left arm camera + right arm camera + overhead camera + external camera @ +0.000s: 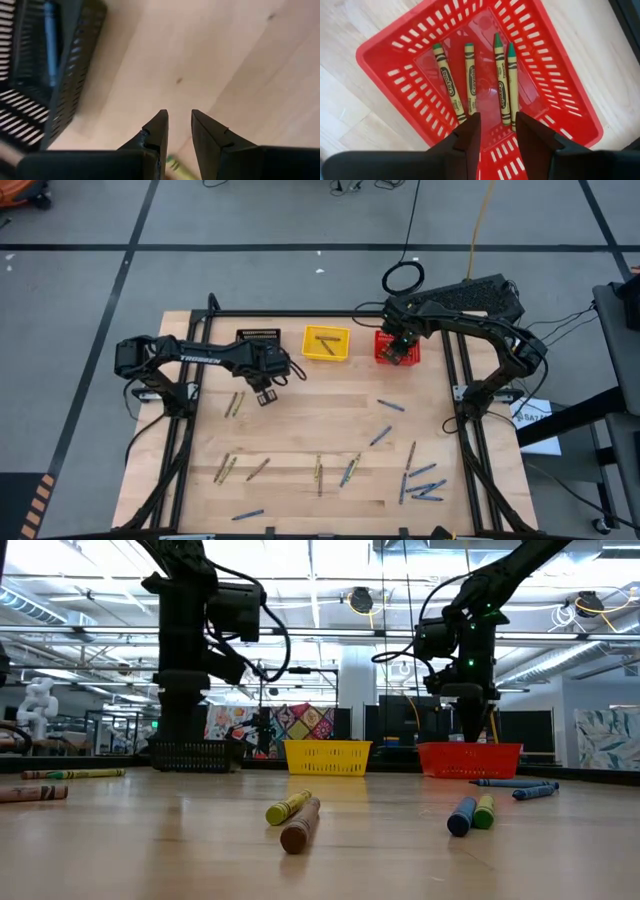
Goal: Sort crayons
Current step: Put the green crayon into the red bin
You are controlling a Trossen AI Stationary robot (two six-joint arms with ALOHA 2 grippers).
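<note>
Right gripper (494, 131) hangs directly over the red basket (385, 65), fingers parted with a clear gap, nothing between them. Straight below it, four green-tipped crayons (470, 75) lie side by side on the red basket's floor, roughly parallel.

Left gripper (179, 131) sits low over bare wood just beside the black basket (75, 75), fingers apart by a narrow gap, holding nothing. A yellow-green crayon (176, 167) pokes out under its fingers, mostly hidden. One blue crayon (49, 42) lies inside the black basket next to it.

Between the two grippers stands the yellow basket (326, 343) with at least one crayon in it.

Farther out from both grippers, loose crayons (420, 480) are scattered over the wooden table (300, 410): olive and tan ones mostly nearer the left gripper's side, blue ones mostly nearer the right gripper's side, a few mixed mid-table. In the low view a yellow and a brown crayon (298, 825) lie touching in the foreground.
</note>
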